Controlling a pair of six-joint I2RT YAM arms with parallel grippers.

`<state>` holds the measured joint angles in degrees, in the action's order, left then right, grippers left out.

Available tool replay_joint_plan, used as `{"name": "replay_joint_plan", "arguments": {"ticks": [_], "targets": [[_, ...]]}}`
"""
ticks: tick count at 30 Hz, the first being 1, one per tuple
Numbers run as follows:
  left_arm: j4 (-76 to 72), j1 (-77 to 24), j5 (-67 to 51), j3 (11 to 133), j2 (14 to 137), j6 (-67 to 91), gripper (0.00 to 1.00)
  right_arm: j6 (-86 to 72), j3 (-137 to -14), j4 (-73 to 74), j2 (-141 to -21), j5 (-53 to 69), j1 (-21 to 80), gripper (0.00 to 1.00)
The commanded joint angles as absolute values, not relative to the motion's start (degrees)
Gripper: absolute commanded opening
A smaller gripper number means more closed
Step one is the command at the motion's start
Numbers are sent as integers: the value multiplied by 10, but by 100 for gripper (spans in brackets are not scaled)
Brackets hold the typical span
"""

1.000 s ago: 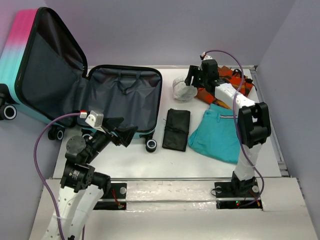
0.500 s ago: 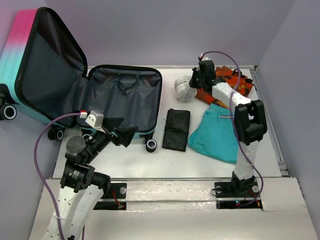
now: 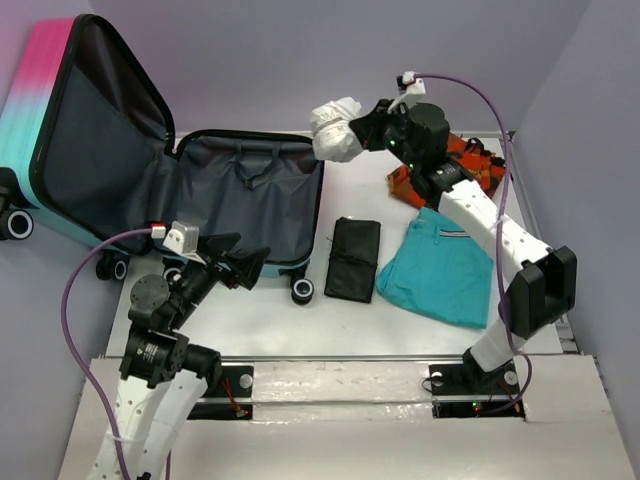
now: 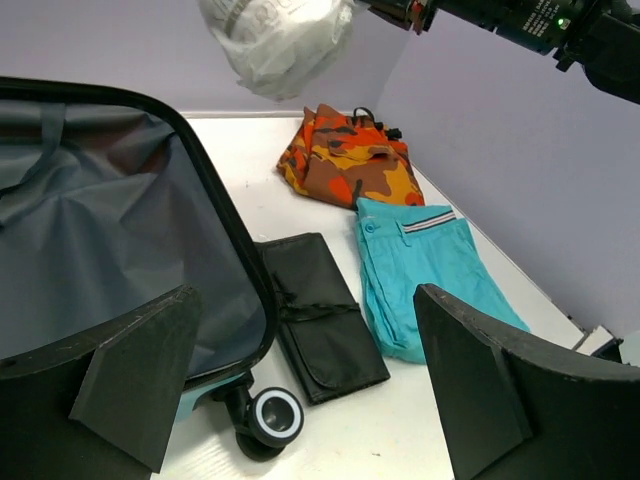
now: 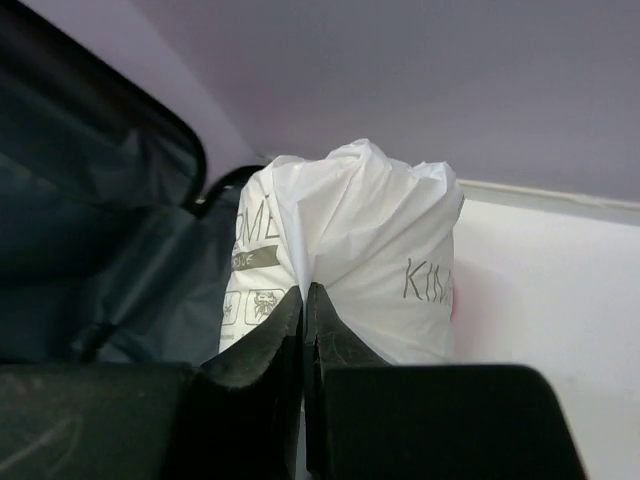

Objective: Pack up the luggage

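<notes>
1. White bag [image 3: 333, 125] has been lifted off the table, pinched in the clamped right gripper [image 3: 360, 130].
2. Luggage [image 3: 250, 205] is laid open at left; packing is judged imminent.
3. Left gripper [image 3: 253, 247] is held spread, empty.

Quick materials rundown: the pink-to-teal hard-shell suitcase [image 3: 235, 205] has a smooth, plastic-looking shell, and its dark lining is matt cloth, creased all over. Its black wheel [image 4: 272, 418] looks like shiny hard plastic with a pale ring. Up over the suitcase's far right corner, the crinkly white plastic bag [image 3: 335, 128] is thin wrinkled film with grey print. Right of the suitcase there's a matt black folded cloth pouch [image 3: 353, 258], soft-looking teal cloth shorts [image 3: 435, 270] and rumpled orange camo cloth [image 3: 470, 160]. The white table [image 3: 340, 320] is smooth and matt.
</notes>
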<state>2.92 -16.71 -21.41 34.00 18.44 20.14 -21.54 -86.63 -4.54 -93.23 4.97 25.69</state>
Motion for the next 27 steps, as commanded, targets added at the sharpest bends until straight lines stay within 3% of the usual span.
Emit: {"name": "replay_joint_plan", "arguments": {"ticks": [1, 2, 4, 5, 6, 7, 11, 12, 13, 18, 23, 27], "targets": [[15, -160, -199, 345, 174, 207, 99, -287, -927, -113, -996, 140, 317, 7], [16, -159, -193, 345, 174, 207, 99, -299, -967, -107, -1036, 175, 338, 11], [18, -158, -190, 345, 175, 206, 99, -294, -1011, -84, -1067, 202, 353, 40], [19, -158, -189, 345, 175, 206, 99, -287, -1032, -67, -1074, 200, 353, 80], [19, -158, -189, 345, 175, 205, 99, -274, -1027, -55, -1075, 190, 353, 92], [20, -158, -190, 344, 174, 205, 99, -261, -1011, -47, -1054, 152, 353, 96], [22, -158, -192, 345, 171, 204, 99, -197, -874, -37, -952, 66, 353, 92], [23, -157, -191, 345, 171, 204, 99, -190, -837, -35, -927, 48, 353, 81], [26, -158, -188, 345, 170, 202, 99, -189, -756, -33, -904, 14, 348, 77], [28, -163, -181, 345, 165, 200, 99, -216, -523, 19, -762, -59, 328, 67], [28, -163, -185, 344, 171, 201, 99, -237, -442, 42, -742, -22, 284, 67], [27, -163, -185, 343, 173, 203, 99, -233, -446, 47, -790, -11, 267, 68]]}}
